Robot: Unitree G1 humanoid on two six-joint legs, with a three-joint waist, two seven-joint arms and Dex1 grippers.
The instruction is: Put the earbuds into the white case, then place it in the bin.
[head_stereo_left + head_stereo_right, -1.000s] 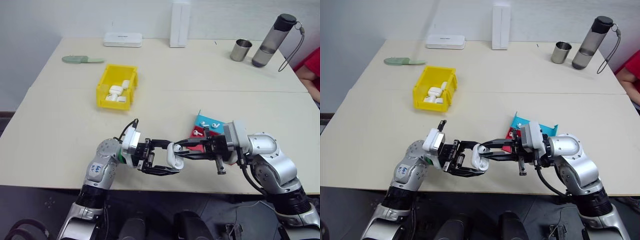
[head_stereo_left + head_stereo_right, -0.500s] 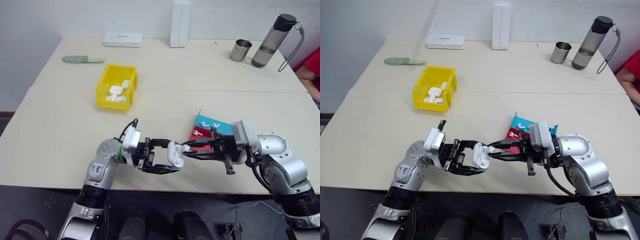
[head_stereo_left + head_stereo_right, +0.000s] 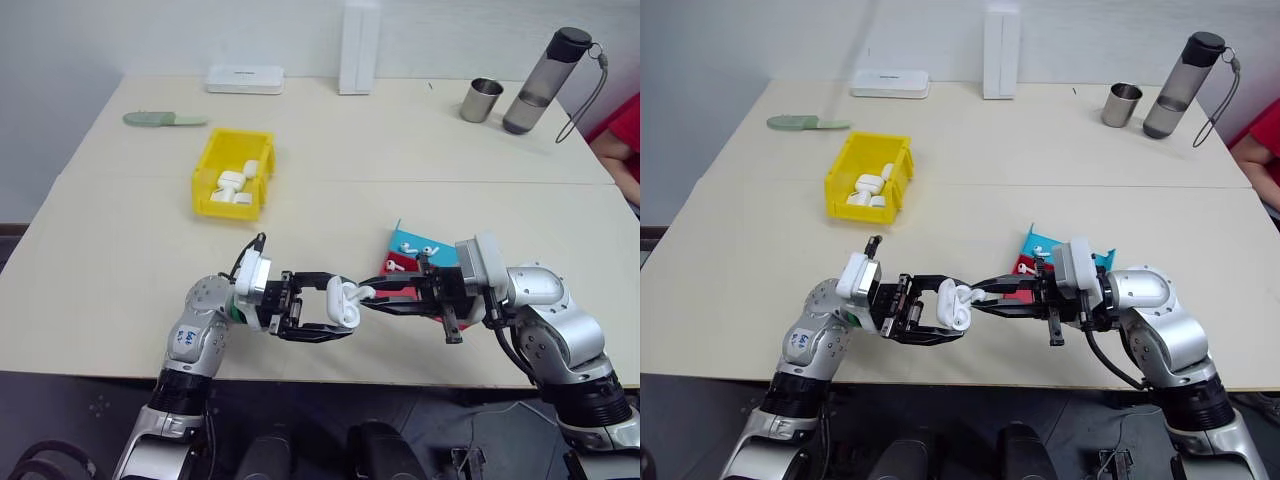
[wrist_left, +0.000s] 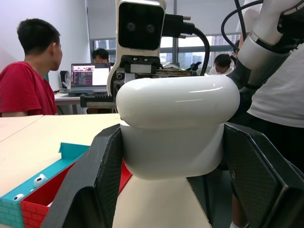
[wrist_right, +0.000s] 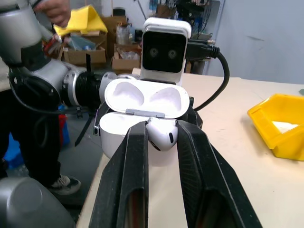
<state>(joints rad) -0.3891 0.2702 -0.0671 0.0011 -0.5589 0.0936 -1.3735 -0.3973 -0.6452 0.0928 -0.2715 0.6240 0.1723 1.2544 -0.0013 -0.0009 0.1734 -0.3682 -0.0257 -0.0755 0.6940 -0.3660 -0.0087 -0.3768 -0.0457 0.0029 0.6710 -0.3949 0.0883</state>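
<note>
You're getting bright, even light from overhead across the table (image 3: 420,150), with only soft, short shadows beside the bin (image 3: 233,173) and under the bottle (image 3: 548,80). In your left wrist view the white case (image 4: 175,126) sits sharp with a thin streak of glare along its lid, while the people and the windows behind them go soft and washed out. Your right wrist view keeps the open case and the earbud (image 5: 161,135) crisp, and the fingers (image 5: 135,185) nearest the lens look stretched and a little blurred.

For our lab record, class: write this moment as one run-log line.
left gripper: shut on glossy white open-lid earbud case | right gripper: shut on tiny white earbud, at the case mouth | yellow plastic bin: not yet reached
</note>
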